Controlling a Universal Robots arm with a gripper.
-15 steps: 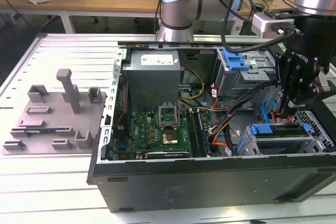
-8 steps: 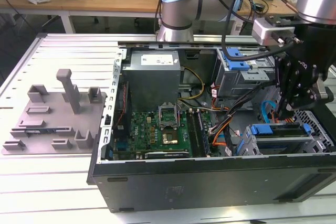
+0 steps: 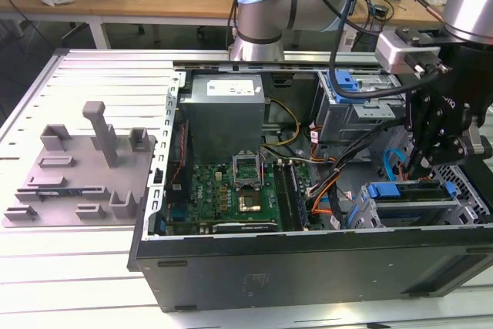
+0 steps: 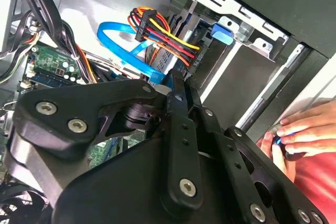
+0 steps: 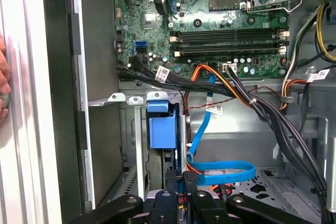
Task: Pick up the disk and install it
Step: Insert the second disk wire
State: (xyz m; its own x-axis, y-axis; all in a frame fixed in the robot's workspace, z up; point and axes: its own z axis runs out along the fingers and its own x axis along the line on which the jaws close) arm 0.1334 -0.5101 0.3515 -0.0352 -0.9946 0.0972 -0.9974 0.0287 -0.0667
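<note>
The black multi-link robot gripper (image 3: 431, 161) hangs inside the open black computer case (image 3: 308, 267), just behind the flat silver-grey disk with its blue plastic carrier rail (image 3: 408, 193), which lies in the grey metal drive cage (image 3: 462, 209) at the exterior view's right. The fingers grip a cable. In the second wrist view, 1 person's hands hold a small object beside the case.
</note>
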